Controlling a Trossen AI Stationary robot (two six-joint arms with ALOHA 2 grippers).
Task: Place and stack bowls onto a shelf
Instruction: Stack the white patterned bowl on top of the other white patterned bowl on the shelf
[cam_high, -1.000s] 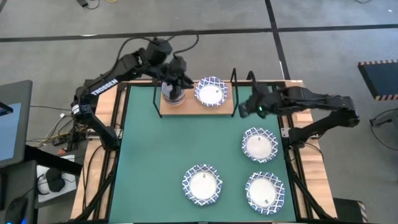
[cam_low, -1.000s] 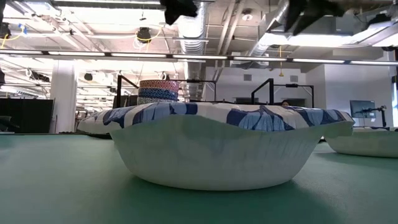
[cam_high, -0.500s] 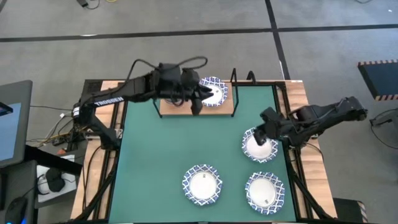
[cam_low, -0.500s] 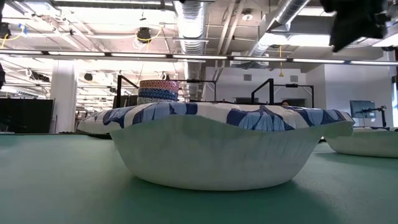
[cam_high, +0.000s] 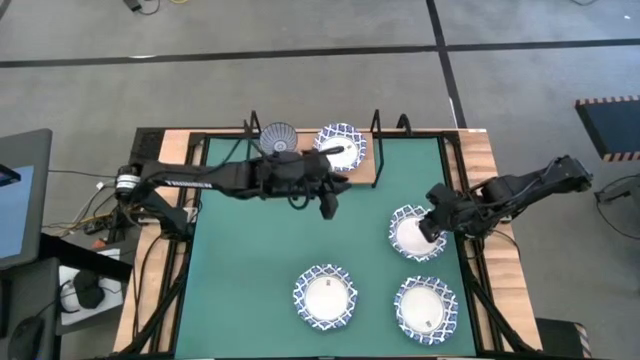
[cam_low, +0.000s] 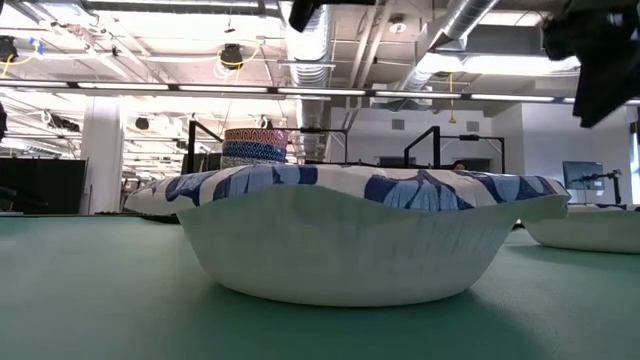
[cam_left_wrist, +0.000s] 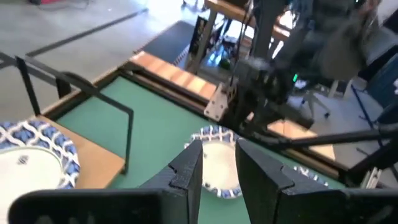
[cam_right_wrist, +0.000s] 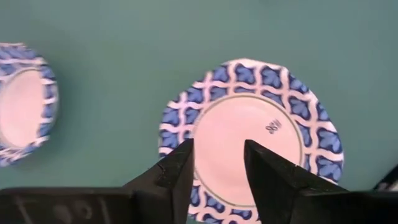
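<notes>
A stack of small bowls (cam_high: 278, 137), the striped one on top, stands on the left end of the light-wood shelf (cam_high: 268, 175). A white blue-rimmed bowl (cam_high: 340, 147) sits beside it on the shelf. Three more white bowls rest on the green mat: (cam_high: 415, 233), (cam_high: 325, 297), (cam_high: 425, 308). My left gripper (cam_high: 330, 207) (cam_left_wrist: 217, 171) is open over the mat in front of the shelf. My right gripper (cam_high: 430, 225) (cam_right_wrist: 217, 168) is open above the right-hand bowl (cam_right_wrist: 249, 137), pointing down at its rim, clear of it in the low view (cam_low: 600, 60).
The shelf's black wire posts (cam_high: 376, 150) stand at its left and right ends. The wooden table border (cam_high: 470, 160) frames the green mat (cam_high: 250, 260). In the low view the nearest bowl (cam_low: 370, 235) fills the foreground, with the stack (cam_low: 255, 145) behind.
My left gripper left the stack of small bowls on the shelf and swung right and toward the near edge, out over the mat. My right gripper moved from beside the shelf's right end toward the near edge and down over the right-hand white bowl. No bowl moved.
</notes>
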